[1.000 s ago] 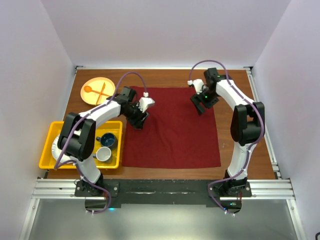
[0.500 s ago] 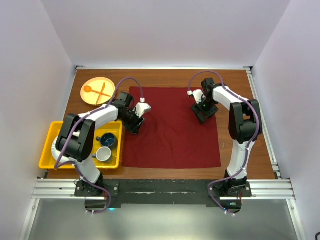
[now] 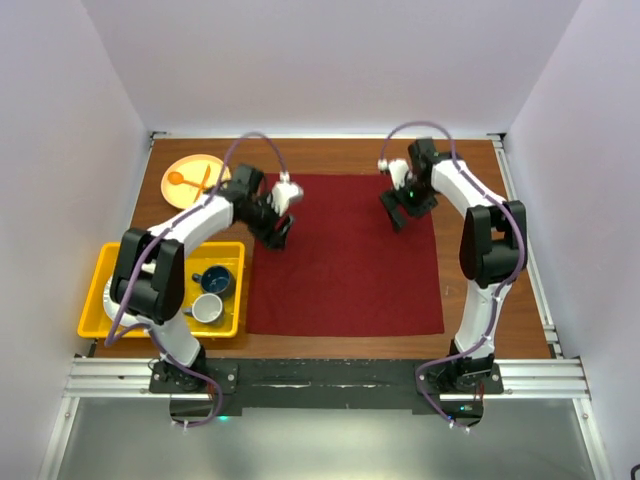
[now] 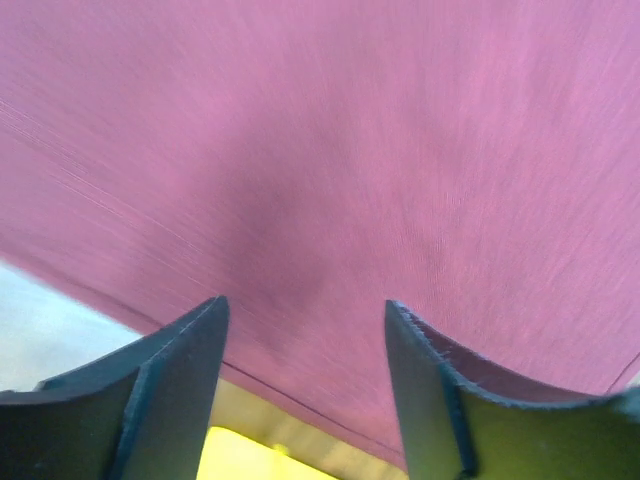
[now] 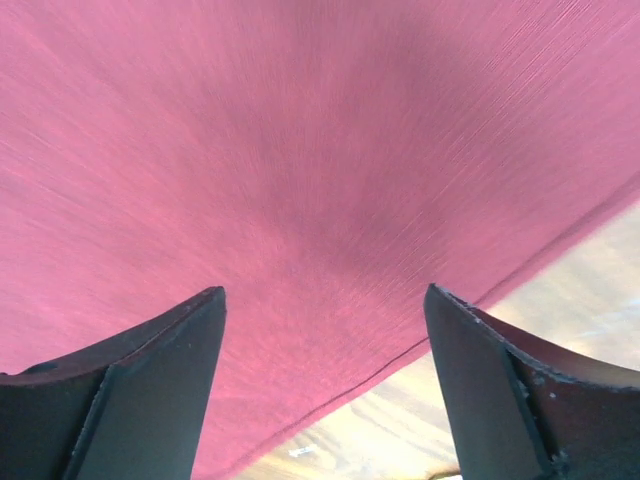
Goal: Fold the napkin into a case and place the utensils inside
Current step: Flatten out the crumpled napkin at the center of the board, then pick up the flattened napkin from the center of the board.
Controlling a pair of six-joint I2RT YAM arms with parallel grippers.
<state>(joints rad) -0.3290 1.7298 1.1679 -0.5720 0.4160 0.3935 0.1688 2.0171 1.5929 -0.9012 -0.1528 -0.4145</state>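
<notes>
Wooden table (image 3: 470, 165) carries our flat napkin (image 3: 345, 270) — first fold pending; left gripper (image 4: 305, 312) and right gripper (image 5: 322, 300) gape empty — next we should pinch its far corners.

Maroon napkin (image 3: 345, 265) lies spread flat, unfolded; plain, roughly square.

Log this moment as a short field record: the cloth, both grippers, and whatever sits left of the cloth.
napkin: maroon, spread flat and unfolded on the table
left gripper: open, over the napkin's far-left part, nothing between the jaws
right gripper: open, over the napkin's far-right part, nothing between the jaws
yellow tray: left of the napkin, holds a blue cup and a white cup
orange plate: far-left corner, orange spoon and orange fork crossed on it
</notes>
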